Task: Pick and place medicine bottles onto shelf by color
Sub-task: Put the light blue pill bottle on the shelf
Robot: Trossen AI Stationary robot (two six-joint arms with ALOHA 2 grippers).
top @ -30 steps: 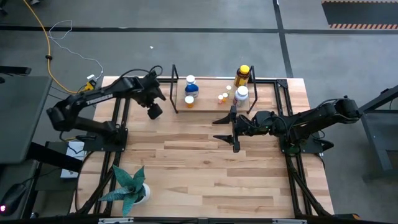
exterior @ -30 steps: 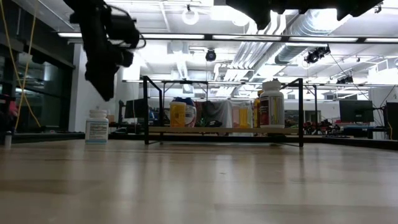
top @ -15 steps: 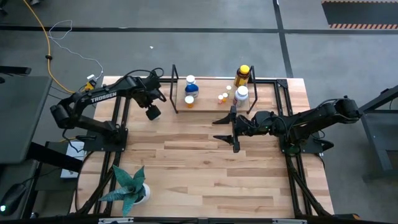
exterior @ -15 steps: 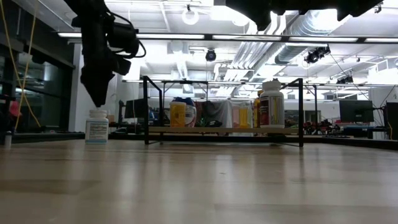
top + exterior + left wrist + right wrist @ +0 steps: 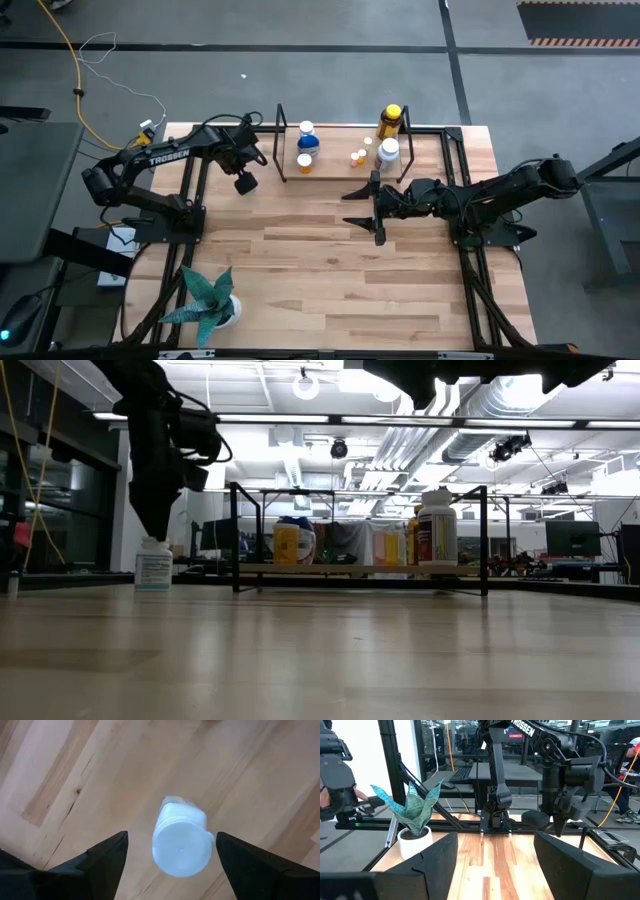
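A white medicine bottle point(image 5: 181, 845) with a white cap stands upright on the table, left of the shelf point(image 5: 340, 172). My left gripper point(image 5: 171, 840) points down over it, open, one finger on each side of the cap with a gap on both sides. In the low view its fingertips point(image 5: 155, 532) reach down to the bottle point(image 5: 153, 565). On the shelf stand a blue-labelled bottle with a white cap point(image 5: 307, 140), small orange vials point(image 5: 358, 156), a white bottle point(image 5: 389, 152) and an amber one with a yellow cap point(image 5: 390, 122). My right gripper point(image 5: 362, 207) hangs level and open in front of the shelf.
A potted green plant point(image 5: 208, 298) stands at the near left corner. The shelf's black metal frame point(image 5: 234, 535) rises close to the right of the white bottle. Bare wood lies between the plant and the shelf point(image 5: 340, 280).
My left gripper has sunk toward the white bottle. A second ago its fingertips hung well above the cap; now they are at cap level. The bottle has stayed in place. My right arm has kept still.
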